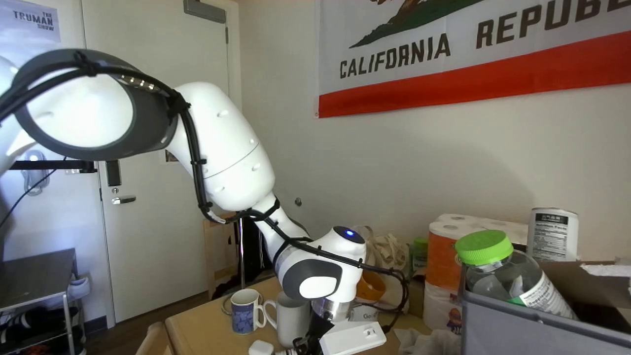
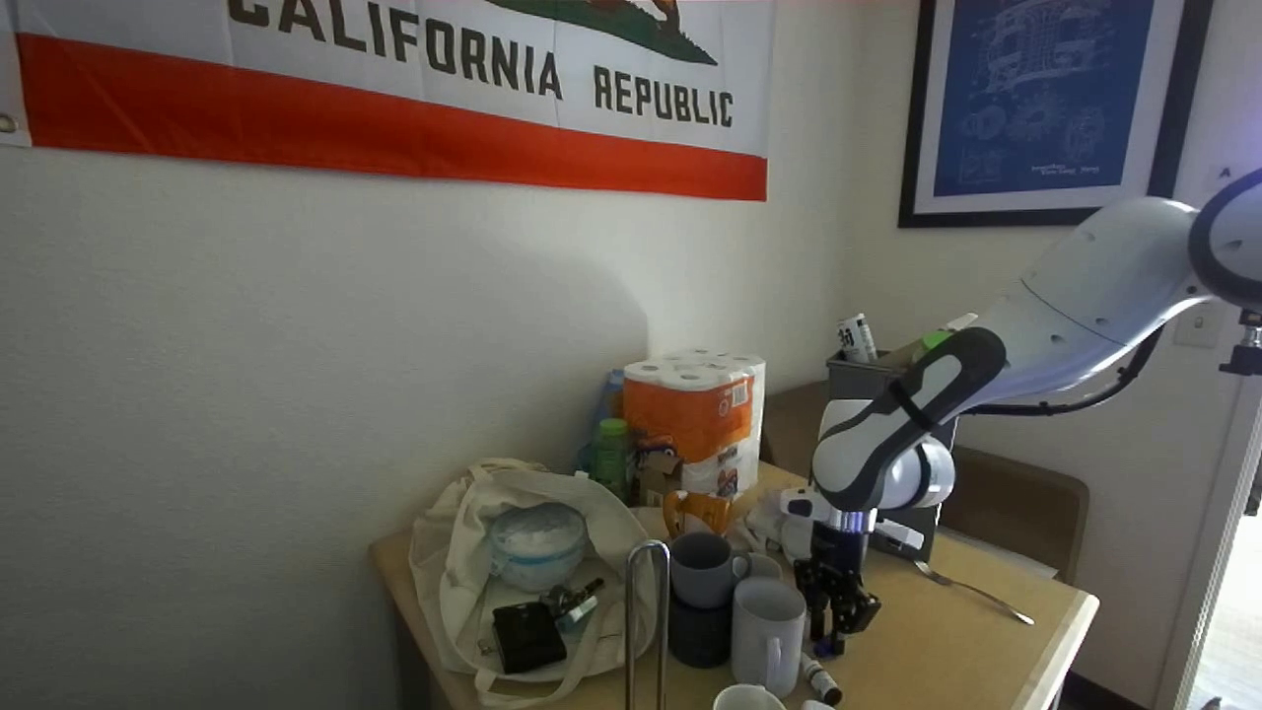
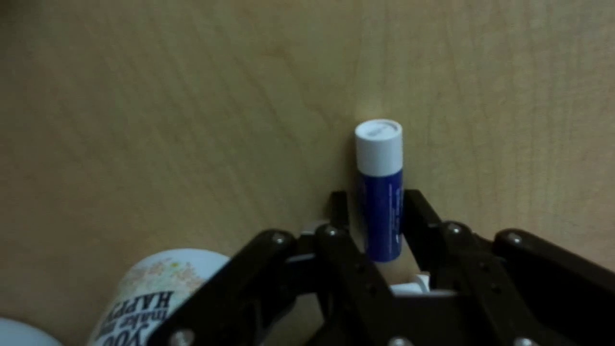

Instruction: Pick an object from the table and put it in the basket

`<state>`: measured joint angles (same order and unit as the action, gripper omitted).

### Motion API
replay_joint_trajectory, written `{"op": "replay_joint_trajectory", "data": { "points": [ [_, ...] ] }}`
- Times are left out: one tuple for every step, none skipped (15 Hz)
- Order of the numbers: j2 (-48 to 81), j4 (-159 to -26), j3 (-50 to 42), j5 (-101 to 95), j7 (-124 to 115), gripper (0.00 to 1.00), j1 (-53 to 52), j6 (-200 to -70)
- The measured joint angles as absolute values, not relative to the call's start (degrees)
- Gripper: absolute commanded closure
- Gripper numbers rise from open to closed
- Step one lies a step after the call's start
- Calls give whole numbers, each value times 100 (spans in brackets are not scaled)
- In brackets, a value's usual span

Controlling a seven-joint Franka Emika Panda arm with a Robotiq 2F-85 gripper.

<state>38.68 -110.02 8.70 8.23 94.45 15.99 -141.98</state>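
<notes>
Nearest in the wrist view, the gripper (image 3: 377, 206) has its 2 black fingers (image 3: 418, 214) slightly apart, a short blue and white cylinder (image 3: 382, 192) between their tips. The right finger meets or overlaps the cylinder's right side; on the left, a narrow strip of the light brown, wood-grained table (image 3: 216, 144) shows between finger and cylinder, so the pair is not clamped on it. The white end points far, beyond the fingertips, and the blue end near, back between the fingers. Whether the cylinder touches the table, I cannot tell. Left of the fingers stands a white mug (image 3: 153, 298) with small flowers and dark lettering.

In an exterior view, the cylinder's blue shows just under the gripper's tips. Near them lies a short white tube (image 2: 818, 678) with a black end. Farther left, a grey mug (image 2: 702, 572) sits on a darker cup (image 2: 698, 636), and left of these an off-white cloth bag (image 2: 449, 597) holds a clear rounded tub (image 2: 537, 547). Farther back are an orange vessel (image 2: 695, 511) and an orange and white pack of paper rolls (image 2: 690, 419). Far right, behind the white robot arm (image 2: 1094, 286), stands a grey straight-sided bin (image 2: 854, 383); a clear jar (image 1: 522, 283) with a bright green lid leans in it. Farthest hangs a white and red cloth flag (image 2: 473, 148).
</notes>
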Motion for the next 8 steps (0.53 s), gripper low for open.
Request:
{"op": "replay_joint_trajectory", "data": {
  "points": [
    [3868, -11002, 872, 824, 9445, 100, 1599, -14258],
    [3870, -11003, 875, 824, 9445, 95, 1599, -14298],
    [3871, -11005, 877, 824, 9445, 95, 1597, -14323],
    [3872, -11006, 878, 824, 9443, 95, 1595, -14335],
    [3872, -11006, 877, 824, 9421, 95, 1591, -14341],
    [3869, -11006, 877, 824, 9372, 95, 1581, -14343],
    [3860, -11006, 873, 822, 9250, 95, 1560, -14344],
    [3834, -11007, 850, 818, 9041, 95, 1510, -14340]
  ]
}}
